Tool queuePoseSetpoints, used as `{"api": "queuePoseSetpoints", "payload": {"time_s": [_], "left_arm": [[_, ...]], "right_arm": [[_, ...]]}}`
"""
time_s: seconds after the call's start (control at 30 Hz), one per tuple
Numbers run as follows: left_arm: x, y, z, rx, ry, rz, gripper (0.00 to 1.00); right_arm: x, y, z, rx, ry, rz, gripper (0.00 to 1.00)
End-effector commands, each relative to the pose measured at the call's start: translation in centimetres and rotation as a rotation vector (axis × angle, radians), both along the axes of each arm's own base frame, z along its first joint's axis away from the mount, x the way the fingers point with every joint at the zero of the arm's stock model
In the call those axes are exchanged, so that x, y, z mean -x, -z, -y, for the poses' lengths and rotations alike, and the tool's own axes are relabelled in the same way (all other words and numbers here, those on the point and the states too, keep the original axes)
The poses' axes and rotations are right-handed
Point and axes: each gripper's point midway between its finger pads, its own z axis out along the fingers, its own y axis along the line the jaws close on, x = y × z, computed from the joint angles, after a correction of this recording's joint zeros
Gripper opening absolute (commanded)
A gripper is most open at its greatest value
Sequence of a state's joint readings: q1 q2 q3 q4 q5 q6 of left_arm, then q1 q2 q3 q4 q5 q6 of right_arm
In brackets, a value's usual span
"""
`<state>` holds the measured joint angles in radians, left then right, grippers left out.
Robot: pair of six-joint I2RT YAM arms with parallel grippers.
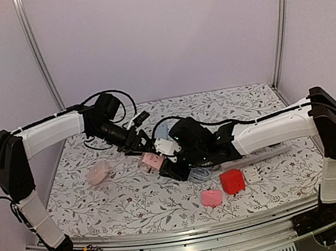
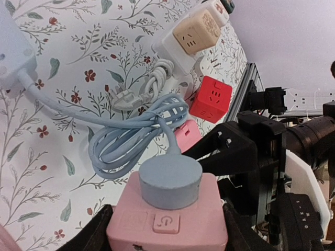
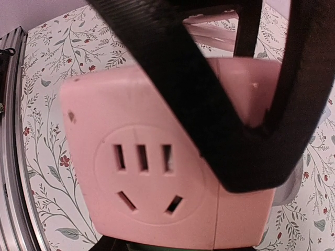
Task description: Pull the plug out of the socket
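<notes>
A pink cube socket [image 1: 153, 161] is held above the table between my left gripper's [image 1: 148, 154] fingers. In the left wrist view the socket [image 2: 205, 209] fills the bottom, gripped on both sides by my left gripper [image 2: 167, 232]. A round blue plug [image 2: 170, 182] sits pushed into its upper face, and its blue cable [image 2: 133, 133] lies coiled behind it. My right gripper [image 1: 176, 162] is close on the plug's right side [image 2: 209, 157], partly closed and holding something. The right wrist view shows only the socket's holed face [image 3: 146, 172], crossed by a black finger [image 3: 209, 120] of the left gripper.
A red cube socket [image 1: 232, 180] and a second pink cube [image 1: 211, 198] lie near the front. A white power strip [image 1: 270, 153] with a beige cube [image 2: 196, 31] lies on the right. A translucent pink object [image 1: 100, 173] lies on the left. The front rail [image 1: 194, 238] is near.
</notes>
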<state>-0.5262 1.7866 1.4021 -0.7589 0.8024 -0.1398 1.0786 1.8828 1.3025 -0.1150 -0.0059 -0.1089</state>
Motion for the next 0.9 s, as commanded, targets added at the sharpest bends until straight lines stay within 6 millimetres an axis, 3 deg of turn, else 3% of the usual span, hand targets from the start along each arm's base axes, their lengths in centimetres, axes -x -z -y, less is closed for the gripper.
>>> {"api": "queuePoseSetpoints", "payload": {"time_s": [0.0,0.33,0.87], "left_arm": [[0.0,-2.9,1.5,0.107,0.059,0.063,0.23],[-0.2,-2.5,1.6,0.1,0.055,0.052,0.23],[-0.5,-3.0,1.2,0.093,0.038,0.082,0.23]], "right_arm": [[0.5,-1.1,0.1,-0.019,-0.027,0.028,0.23],[3.4,-1.4,0.1,0.067,-0.084,0.128,0.2],[-0.4,-1.7,1.7,-0.072,0.194,-0.012,0.17]]}}
